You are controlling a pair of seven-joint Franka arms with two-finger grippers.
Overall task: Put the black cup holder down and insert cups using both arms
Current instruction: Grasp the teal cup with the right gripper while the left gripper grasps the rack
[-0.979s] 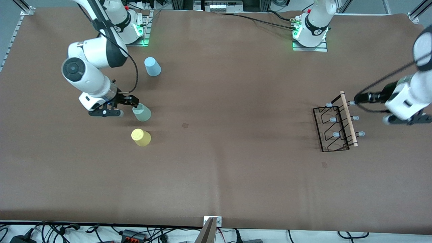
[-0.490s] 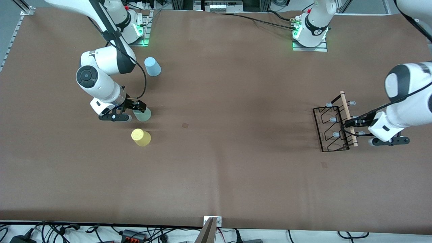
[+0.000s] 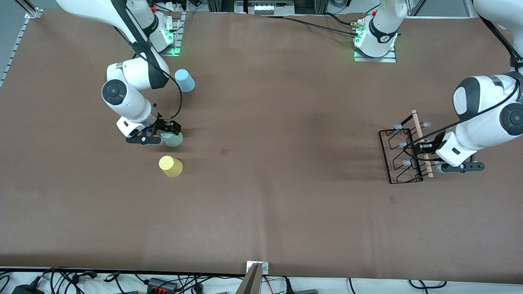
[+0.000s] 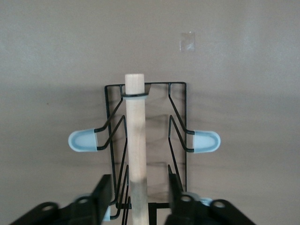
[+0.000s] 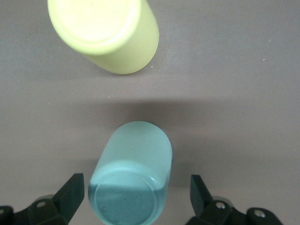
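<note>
Both arms lowered: left gripper (image 4: 136, 197) jaws straddle wooden rod (image 4: 136, 140), gaps showing; right gripper (image 5: 136, 197) spread around green cup (image 5: 133, 178).

This was a robotics lab bench. Two white jointed arms (image 3: 130, 87) were bolted on metal plates (image 3: 375, 55) with green status lights at about eleven and one o'clock of the brown-covered table (image 3: 261, 212). Aluminium frame struts (image 3: 24, 8) stood at the corners, and cables with power adapters (image 3: 159, 283) trailed along the six o'clock edge.
</note>
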